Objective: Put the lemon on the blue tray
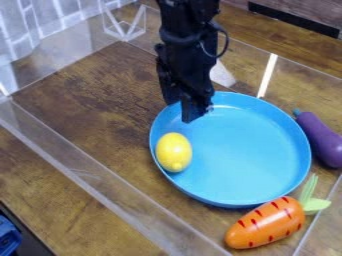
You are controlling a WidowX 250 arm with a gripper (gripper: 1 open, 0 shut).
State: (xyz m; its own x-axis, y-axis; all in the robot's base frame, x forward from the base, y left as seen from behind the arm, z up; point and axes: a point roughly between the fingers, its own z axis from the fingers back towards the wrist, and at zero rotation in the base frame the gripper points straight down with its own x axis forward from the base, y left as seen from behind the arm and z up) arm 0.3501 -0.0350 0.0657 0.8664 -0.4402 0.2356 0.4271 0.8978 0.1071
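The yellow lemon (pixel 174 152) lies on the left part of the round blue tray (pixel 254 160), close to its rim. My black gripper (pixel 189 112) hangs over the tray's upper left rim, up and to the right of the lemon and clear of it. Its fingers point down and look parted, with nothing between them.
A purple eggplant (pixel 322 138) lies just right of the tray. An orange carrot (pixel 267 223) with green leaves lies at the front right. A clear plastic wall (pixel 80 185) runs along the table's near left edge.
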